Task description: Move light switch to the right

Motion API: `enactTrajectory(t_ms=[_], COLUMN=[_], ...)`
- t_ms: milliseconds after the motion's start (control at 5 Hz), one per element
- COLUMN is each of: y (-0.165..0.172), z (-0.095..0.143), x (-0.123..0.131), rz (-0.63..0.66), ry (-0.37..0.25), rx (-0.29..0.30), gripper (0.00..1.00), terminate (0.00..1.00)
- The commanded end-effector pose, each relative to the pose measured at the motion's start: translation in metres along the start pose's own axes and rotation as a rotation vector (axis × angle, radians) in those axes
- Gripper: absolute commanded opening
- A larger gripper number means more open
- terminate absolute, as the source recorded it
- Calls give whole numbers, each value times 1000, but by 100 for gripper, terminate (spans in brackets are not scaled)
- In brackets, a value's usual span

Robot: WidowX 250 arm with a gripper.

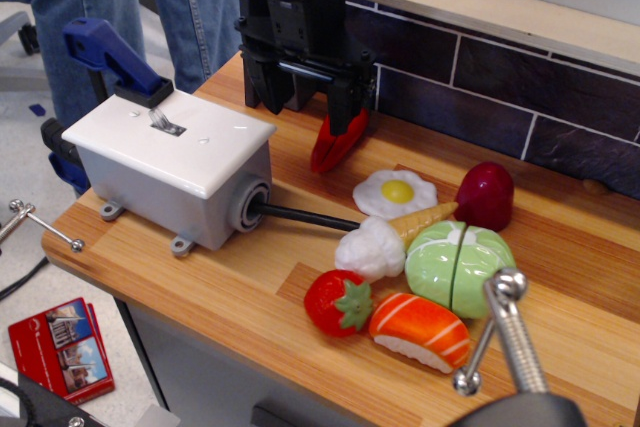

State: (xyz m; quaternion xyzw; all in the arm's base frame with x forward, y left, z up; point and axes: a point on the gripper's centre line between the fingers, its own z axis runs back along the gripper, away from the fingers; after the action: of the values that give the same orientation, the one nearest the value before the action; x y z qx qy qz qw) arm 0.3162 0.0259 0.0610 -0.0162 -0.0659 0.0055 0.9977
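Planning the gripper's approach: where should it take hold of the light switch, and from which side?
Grip the light switch lever's free tip, coming from above. It is a thin metal toggle sticking up from a slot in the white plate, so only the tip is exposed. The gripper looks open.

The scene is evenly and brightly lit from above. Soft shadows are cast on the counter beneath the grey box. Small glare spots are seen on the glossy toy food. The metal clamp screw nearest the camera is rendered blurred.
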Motion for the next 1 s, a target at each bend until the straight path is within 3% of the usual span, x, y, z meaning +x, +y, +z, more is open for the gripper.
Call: enactTrajectory(t_ms=[0,400,600,800], y=[0,6,20,40], z=[0,49,54,58], x=[0,-22,-39,-56], rz=[0,-56,-92,-108], ry=[0,8,25,86], rx=[0,-72,-59,-85], gripper=[100,100,100,100], terminate=[0,0,0,0])
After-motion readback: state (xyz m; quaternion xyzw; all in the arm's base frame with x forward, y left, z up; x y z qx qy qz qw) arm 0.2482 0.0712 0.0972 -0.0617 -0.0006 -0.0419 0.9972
